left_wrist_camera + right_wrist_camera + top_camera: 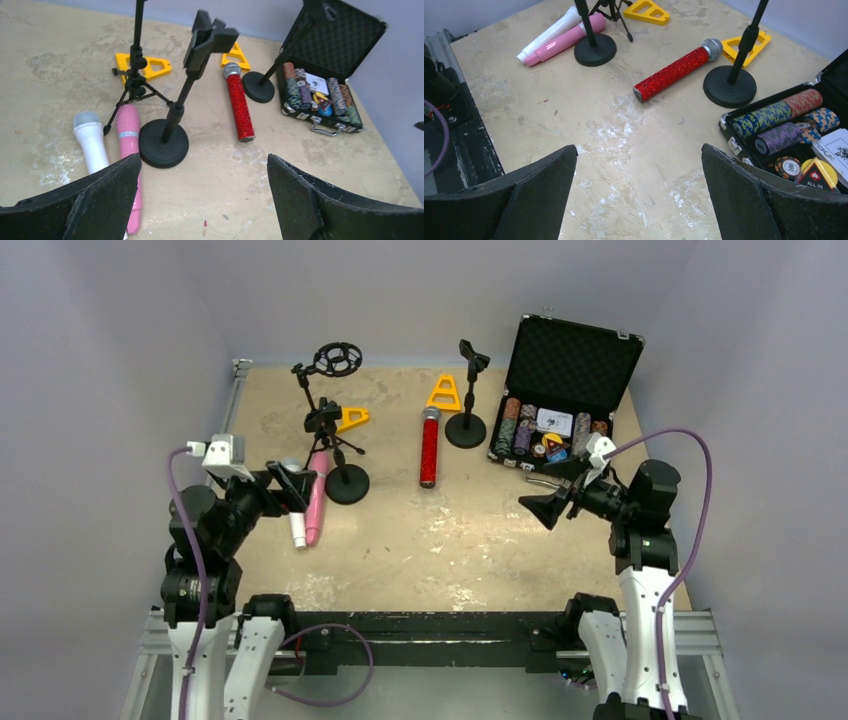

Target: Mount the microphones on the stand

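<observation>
on the beige table (450, 540) the pink microphone (317, 502) and white microphone (298, 532) lie side by side, heads pointing away, just under the spread, empty jaws of the left arm (225, 515), while the right arm (640, 505), jaws spread too, hangs farther off.

A lab test cell: plain grey walls (90, 360) enclose a scuffed tabletop (420, 540) on aluminium rails (716, 632).

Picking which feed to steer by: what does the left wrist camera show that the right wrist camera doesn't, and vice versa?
Only left wrist: the clip atop the nearer round-base stand, and the mesh head of the white microphone. Only right wrist: the black rail at the near edge. Both: the red microphone, pink microphone and white microphone lying flat, none on a stand.
</observation>
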